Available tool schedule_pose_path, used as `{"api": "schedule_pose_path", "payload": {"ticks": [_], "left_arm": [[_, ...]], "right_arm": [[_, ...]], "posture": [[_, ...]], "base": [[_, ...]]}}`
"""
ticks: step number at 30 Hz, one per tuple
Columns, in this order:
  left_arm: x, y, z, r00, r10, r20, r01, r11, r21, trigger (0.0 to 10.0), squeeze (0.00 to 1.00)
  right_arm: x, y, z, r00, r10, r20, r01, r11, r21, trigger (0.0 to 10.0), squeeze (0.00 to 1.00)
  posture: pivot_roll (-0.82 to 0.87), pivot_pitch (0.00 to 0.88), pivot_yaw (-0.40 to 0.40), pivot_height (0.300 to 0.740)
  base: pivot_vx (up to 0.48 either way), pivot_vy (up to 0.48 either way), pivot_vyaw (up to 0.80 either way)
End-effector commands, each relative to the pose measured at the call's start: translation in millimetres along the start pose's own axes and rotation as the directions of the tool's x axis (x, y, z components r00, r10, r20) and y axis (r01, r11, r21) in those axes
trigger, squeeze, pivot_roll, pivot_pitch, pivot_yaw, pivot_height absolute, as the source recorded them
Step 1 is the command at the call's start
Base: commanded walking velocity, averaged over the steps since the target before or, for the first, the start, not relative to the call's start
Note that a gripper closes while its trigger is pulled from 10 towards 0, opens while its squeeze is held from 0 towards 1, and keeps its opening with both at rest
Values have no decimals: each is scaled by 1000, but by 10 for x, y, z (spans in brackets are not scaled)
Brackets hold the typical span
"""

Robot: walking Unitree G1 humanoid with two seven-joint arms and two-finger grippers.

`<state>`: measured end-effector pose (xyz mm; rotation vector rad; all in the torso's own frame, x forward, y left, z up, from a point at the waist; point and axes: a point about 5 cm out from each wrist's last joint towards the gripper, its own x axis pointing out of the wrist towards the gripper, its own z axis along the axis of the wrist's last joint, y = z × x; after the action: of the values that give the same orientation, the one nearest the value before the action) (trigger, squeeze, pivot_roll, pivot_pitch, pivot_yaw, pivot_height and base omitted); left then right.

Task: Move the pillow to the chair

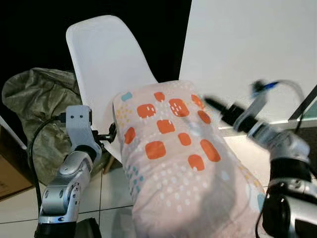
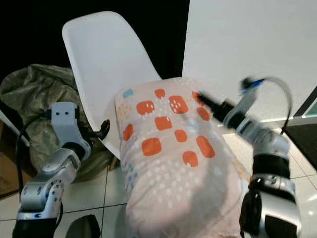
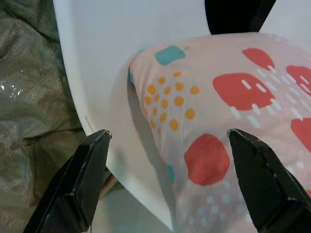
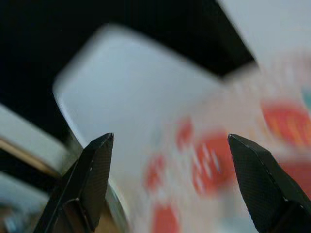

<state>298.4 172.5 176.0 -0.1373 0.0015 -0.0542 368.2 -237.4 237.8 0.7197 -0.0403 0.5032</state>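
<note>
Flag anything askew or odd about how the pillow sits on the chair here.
The pillow is not square on the white chair: its top leans against the seat while its lower end hangs well out over the tiled floor. The left tool and right tool are both open beside it.

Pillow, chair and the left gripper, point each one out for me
pillow (image 1: 173, 148), left eye view, on its patterned top face.
chair (image 1: 106, 54), left eye view, on the white backrest.
left gripper (image 3: 167, 160), left wrist view, midway between its open black fingertips.
</note>
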Motion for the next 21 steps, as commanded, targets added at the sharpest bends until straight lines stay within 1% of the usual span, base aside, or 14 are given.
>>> {"api": "schedule_pose_path", "payload": {"ticks": [1,2,4,6,7,8,9,10,11,16,17,21], "left_arm": [[11,-24,35,1000,1,30,-1,1000,-20,10000,0],[11,-24,35,1000,1,30,-1,1000,-20,10000,0],[12,-51,45,999,1,38,1,999,-34,10000,0],[13,-73,32,999,2,32,-1,999,-43,10000,0],[13,-73,32,999,2,32,-1,999,-43,10000,0],[14,-92,7,1000,2,18,-1,999,-49,10000,0],[14,-92,7,1000,2,18,-1,999,-49,10000,0],[21,-113,-43,1000,-3,-16,3,1000,-20,10000,0],[22,-118,-55,1000,-5,-24,4,1000,-9,10000,0],[18,-112,-70,1000,-7,-24,7,1000,13,10000,0],[15,-97,-80,1000,2,-24,-2,1000,-2,10000,0],[16,-94,-82,1000,4,-24,-4,1000,-8,10000,0]], "right_arm": [[8,48,-158,999,47,-6,-47,998,48,10000,0],[8,48,-158,999,47,-6,-47,998,48,10000,0],[34,120,-279,996,86,-27,-84,995,62,10000,0],[69,162,-392,994,102,-44,-98,992,83,10000,0],[69,162,-392,994,102,-44,-98,992,83,10000,0],[109,190,-511,992,108,-65,-101,990,102,10000,0],[109,190,-511,992,108,-65,-101,990,102,10000,0],[160,245,-661,988,121,-95,-109,986,123,10000,0],[173,261,-700,987,125,-103,-112,986,126,10000,0],[201,299,-751,986,134,-101,-119,982,145,10000,0],[211,321,-774,986,135,-101,-120,982,147,10000,0],[213,336,-789,985,137,-101,-121,981,150,10000,0]], "posture": [[-173,49,-39,523],[-173,49,-39,523],[-172,49,-37,533],[-168,48,-37,543],[-168,48,-37,543],[-167,49,-35,553],[-167,49,-35,553],[-166,49,-35,563],[-166,49,-35,568],[-162,46,-37,583],[-162,46,-37,593],[-162,46,-37,603]], "base": [[0,0,0],[0,0,0],[0,0,0],[0,0,0],[0,0,0],[0,0,0],[0,0,0],[-480,0,0],[-480,0,0],[-480,0,0],[0,0,0],[0,0,0]]}}
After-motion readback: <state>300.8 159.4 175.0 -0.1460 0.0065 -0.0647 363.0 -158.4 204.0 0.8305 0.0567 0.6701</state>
